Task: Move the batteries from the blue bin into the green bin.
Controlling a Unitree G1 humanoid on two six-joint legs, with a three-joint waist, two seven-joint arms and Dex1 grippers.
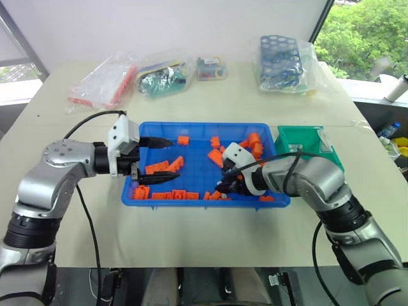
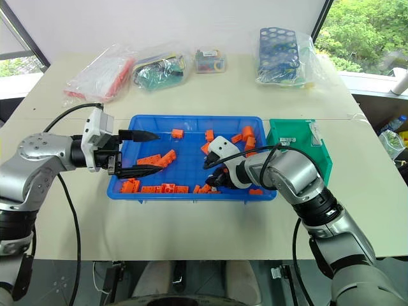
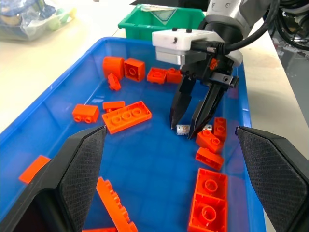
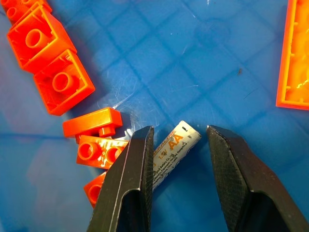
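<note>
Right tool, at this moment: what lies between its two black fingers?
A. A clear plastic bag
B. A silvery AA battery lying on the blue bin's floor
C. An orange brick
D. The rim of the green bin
B. In the right wrist view the right tool is open, its fingers straddling a battery marked AA on the floor of the blue bin; the orange bricks lie off to one side.

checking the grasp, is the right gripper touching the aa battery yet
Cannot tell: in the right wrist view the right gripper straddles the AA battery, one finger overlapping it, the other clear.
</note>
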